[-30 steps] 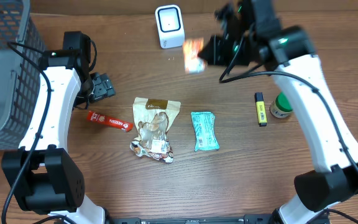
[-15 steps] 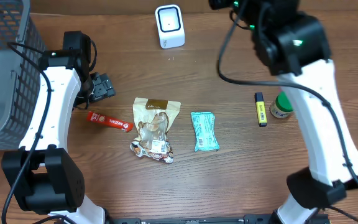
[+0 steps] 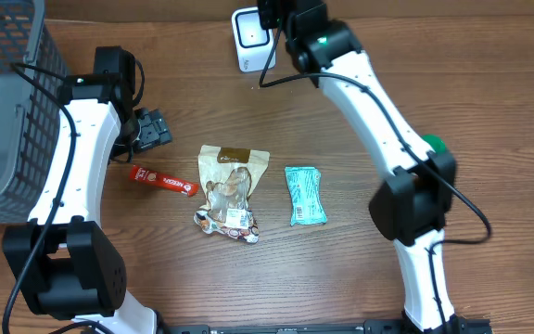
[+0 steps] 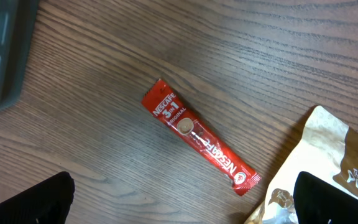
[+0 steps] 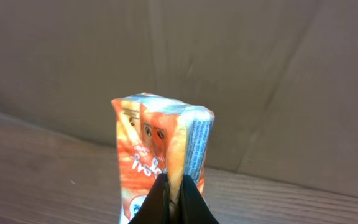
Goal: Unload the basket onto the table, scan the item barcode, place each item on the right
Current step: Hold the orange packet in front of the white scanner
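wooden table (image 3: pixel 489 93) below — right hand (image 5: pixel 173 205) pinches an orange packet (image 5: pixel 157 143), left hand (image 3: pixel 151 128) spread wide.

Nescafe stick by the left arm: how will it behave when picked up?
The Nescafe stick lies flat on the table, so it is likely hard to pinch. It is a thin, glossy sachet: probably light, bending mid-length, maybe slippery.

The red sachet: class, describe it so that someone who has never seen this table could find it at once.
Start at the grey wire basket at the table's left edge and look towards the beige snack pouch. Between them, flat on the wood, lies the red sachet. It alone is a slim red stick, lettered Nescafe 3in1 in white.
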`<act>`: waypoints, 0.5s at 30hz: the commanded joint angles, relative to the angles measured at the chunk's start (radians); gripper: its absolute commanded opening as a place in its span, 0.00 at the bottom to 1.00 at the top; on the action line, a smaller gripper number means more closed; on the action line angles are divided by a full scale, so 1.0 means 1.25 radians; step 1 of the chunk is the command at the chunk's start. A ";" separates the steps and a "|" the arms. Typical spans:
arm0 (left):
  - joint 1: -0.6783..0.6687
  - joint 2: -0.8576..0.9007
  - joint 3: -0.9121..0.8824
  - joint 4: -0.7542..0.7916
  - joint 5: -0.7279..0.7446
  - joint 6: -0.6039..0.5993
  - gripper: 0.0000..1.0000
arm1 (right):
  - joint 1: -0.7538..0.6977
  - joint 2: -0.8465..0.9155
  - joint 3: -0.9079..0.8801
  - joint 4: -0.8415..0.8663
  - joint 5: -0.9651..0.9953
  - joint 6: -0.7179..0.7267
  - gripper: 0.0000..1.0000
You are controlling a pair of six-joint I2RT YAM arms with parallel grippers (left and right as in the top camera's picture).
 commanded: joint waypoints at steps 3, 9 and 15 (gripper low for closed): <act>-0.006 0.000 0.011 0.000 -0.008 -0.005 1.00 | 0.004 0.128 0.009 0.091 0.047 -0.150 0.04; -0.006 0.000 0.011 0.000 -0.008 -0.005 1.00 | 0.007 0.172 0.009 0.153 0.058 -0.211 0.04; -0.006 0.000 0.011 0.000 -0.008 -0.005 1.00 | 0.020 0.203 0.009 0.143 0.058 -0.442 0.04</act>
